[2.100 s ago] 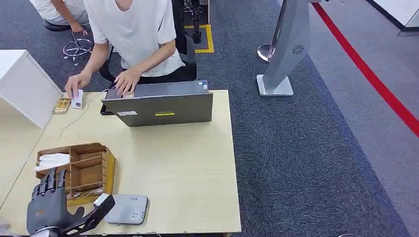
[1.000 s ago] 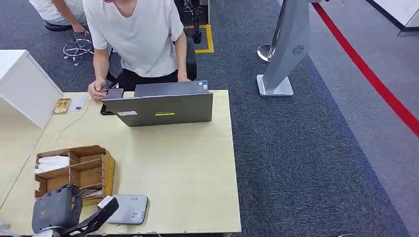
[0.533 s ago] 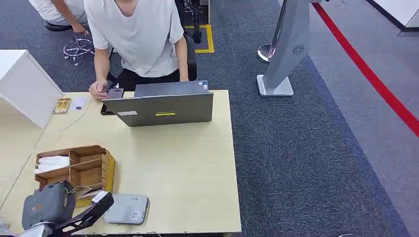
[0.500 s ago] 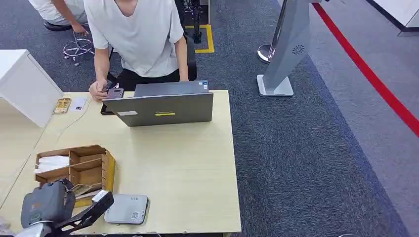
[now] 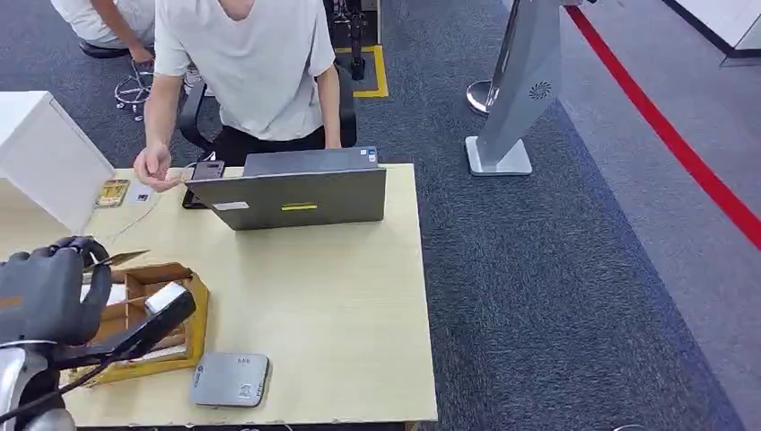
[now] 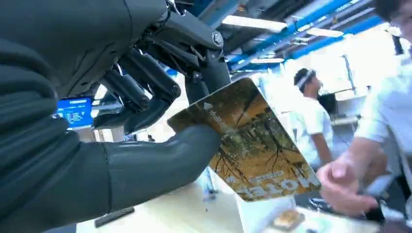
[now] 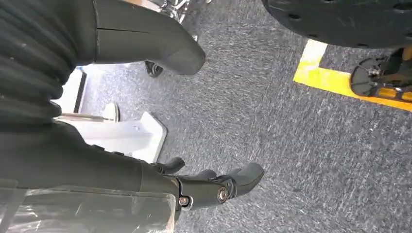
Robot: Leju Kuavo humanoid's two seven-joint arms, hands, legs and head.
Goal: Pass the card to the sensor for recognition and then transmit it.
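We see our left hand point(image 5: 49, 292) has risen from beside the wooden organizer point(image 5: 170, 310) to well above it, and it now pinches a yellow-brown card point(image 6: 252, 145) between thumb and fingers point(image 6: 145, 97). The person's hand point(image 5: 154, 166) has left the phone point(image 5: 208, 171) and hovers over the counter point(image 5: 323, 296).
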